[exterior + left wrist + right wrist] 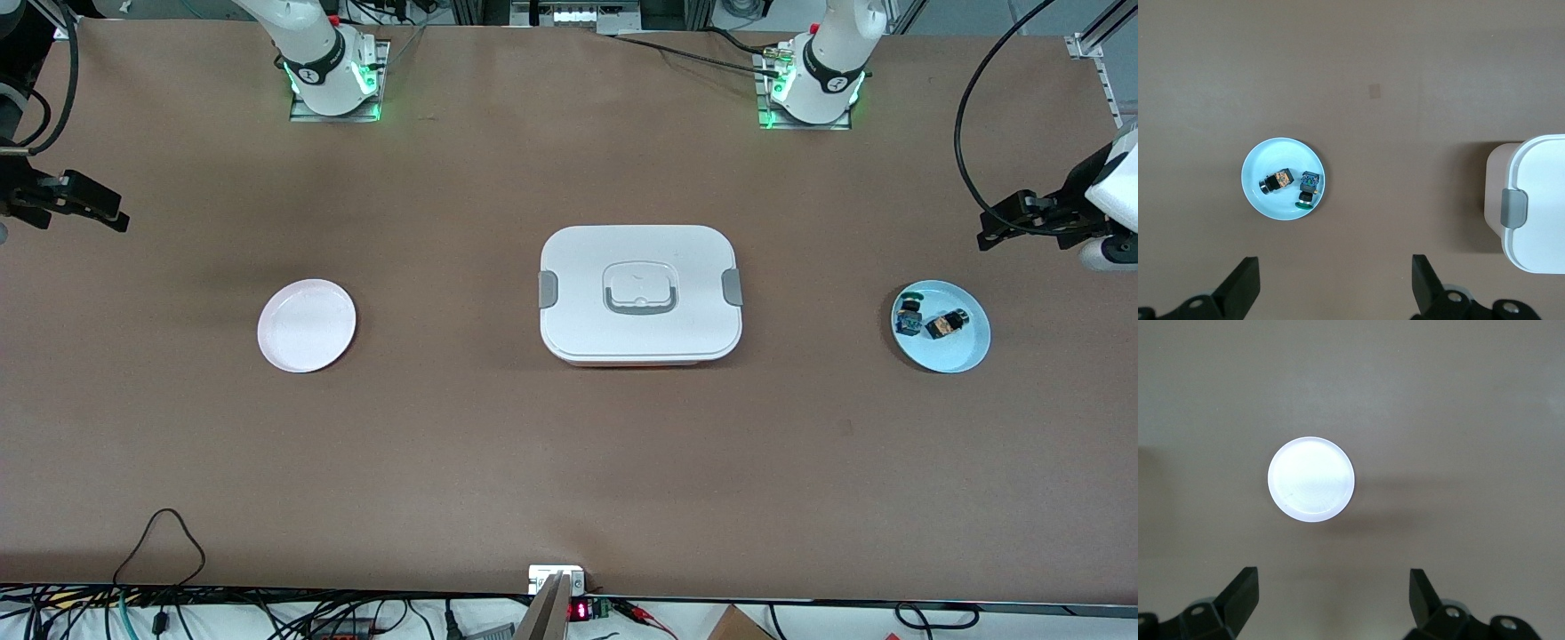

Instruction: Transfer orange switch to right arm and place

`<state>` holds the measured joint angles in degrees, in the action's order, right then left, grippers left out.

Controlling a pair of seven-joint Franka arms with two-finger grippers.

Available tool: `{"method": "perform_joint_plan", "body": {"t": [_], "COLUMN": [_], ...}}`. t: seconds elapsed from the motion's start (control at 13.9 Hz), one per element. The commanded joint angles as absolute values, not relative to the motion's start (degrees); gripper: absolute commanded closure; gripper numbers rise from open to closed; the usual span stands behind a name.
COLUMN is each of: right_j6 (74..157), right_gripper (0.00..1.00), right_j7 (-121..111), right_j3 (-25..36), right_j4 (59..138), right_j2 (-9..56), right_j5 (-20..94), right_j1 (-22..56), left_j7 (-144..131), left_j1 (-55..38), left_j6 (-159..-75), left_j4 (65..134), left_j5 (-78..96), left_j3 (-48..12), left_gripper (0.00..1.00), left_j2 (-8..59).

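Note:
The orange switch (946, 324) lies on its side in a light blue plate (958, 357) at the left arm's end of the table, beside a small blue-and-green switch (909, 314). The left wrist view shows the orange switch (1276, 181), the blue-and-green switch (1308, 189) and the plate (1271, 155). My left gripper (996, 227) hangs open and empty high over the table by that plate, and its own view shows it too (1336, 283). My right gripper (107, 212) is open and empty, high over the right arm's end, with its jaws wide apart in the right wrist view (1333, 600).
A pale pink empty plate (307, 325) sits toward the right arm's end and also shows in the right wrist view (1311, 480). A white lidded box (640, 293) with grey clips and a handle stands mid-table; its edge shows in the left wrist view (1538, 200).

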<state>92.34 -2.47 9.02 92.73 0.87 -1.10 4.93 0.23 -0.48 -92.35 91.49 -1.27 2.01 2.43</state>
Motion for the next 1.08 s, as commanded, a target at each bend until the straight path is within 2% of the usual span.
{"method": "perform_joint_plan", "body": {"t": [0.0, 0.22, 0.43, 0.79, 1.01], "right_j6": [91.05, 91.14, 91.14, 91.14, 91.05], "right_gripper": [0.00, 0.00, 0.00, 0.00, 0.00], "right_j7": [-2.20, -2.29, -2.29, -2.55, -2.64], "right_j3": [8.96, 9.05, 8.96, 8.96, 8.96], "right_j4": [91.58, 91.50, 91.32, 91.32, 91.32], "right_j2": [0.79, 0.79, 0.88, 0.88, 0.88], "right_j5": [-0.62, -0.62, -0.62, -0.62, -0.62], "right_j1": [5.10, 5.10, 5.10, 5.18, 5.10], "left_j7": [-0.53, -0.70, -2.19, -1.76, -3.69], "left_j1": [-0.18, -0.17, -0.35, 2.36, 6.48], "left_j6": [-90.97, -90.97, -87.20, -84.90, -85.43], "left_j4": [89.38, 89.30, 88.60, 87.54, 87.89], "left_j5": [-0.61, -0.79, -0.79, -1.32, -1.32], "left_j3": [1.67, 1.67, 1.84, 2.20, 2.37], "left_gripper": [0.00, 0.00, 0.00, 0.00, 0.00], "left_j2": [3.60, 3.78, 4.22, 8.52, 14.75]}}
